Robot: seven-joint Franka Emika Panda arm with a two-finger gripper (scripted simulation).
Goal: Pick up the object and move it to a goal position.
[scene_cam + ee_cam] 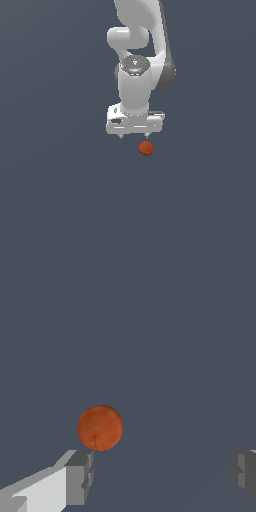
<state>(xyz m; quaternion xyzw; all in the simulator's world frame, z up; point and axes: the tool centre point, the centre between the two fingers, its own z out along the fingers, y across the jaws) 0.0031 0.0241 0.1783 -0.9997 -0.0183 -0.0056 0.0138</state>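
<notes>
The object is a small matte orange-red ball (146,148) on the flat grey surface, just below my white gripper in the exterior view and slightly toward that view's right. It also shows in the wrist view (100,427), lying just beyond one fingertip (80,475) and at the edge of the gap. My gripper (133,136) is open, its two fingers spread wide, with nothing between them; in the wrist view the gripper (160,473) frames mostly bare floor. The gripper hangs above the surface, pointing down.
The plain dark grey floor (60,200) fills both views. The white arm (140,45) rises behind the gripper toward the top of the exterior view. No goal marker shows.
</notes>
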